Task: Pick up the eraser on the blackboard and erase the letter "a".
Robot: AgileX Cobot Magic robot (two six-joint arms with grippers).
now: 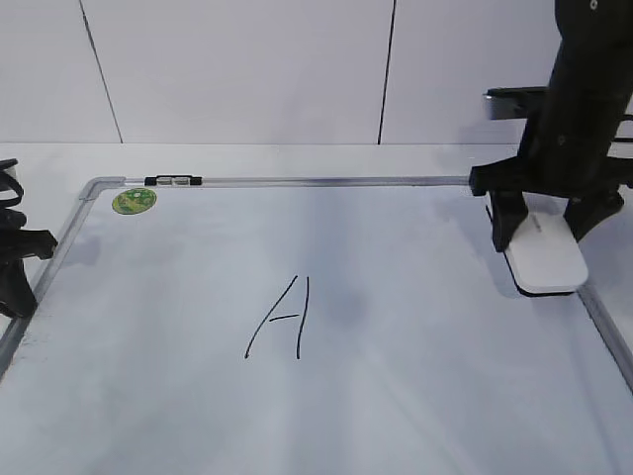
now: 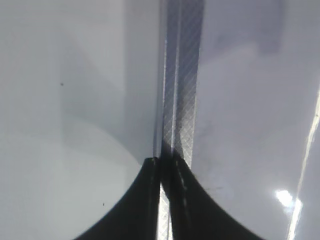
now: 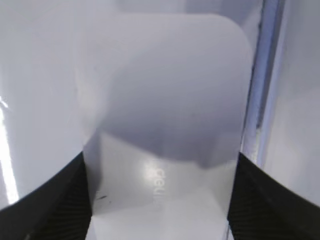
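Here, the eraser [image 1: 546, 259] lies on the blackboard [image 1: 396, 416], by its right frame rail.
A rigid, smooth, seemingly light block, best pinched across its long flanks; the right gripper [image 1: 557, 220] straddles it, fingers [image 3: 60, 200] at both sides, grip unconfirmed. The left gripper [image 2: 161, 165] rests pressed together, holding nothing, over the left frame.

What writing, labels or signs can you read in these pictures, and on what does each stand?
"A": handwritten capital in black marker on the whiteboard.
Grey marking on the eraser: too blurred to read.
Green sticker at the board's corner: too small to read.
Pen on the top frame: nothing readable.
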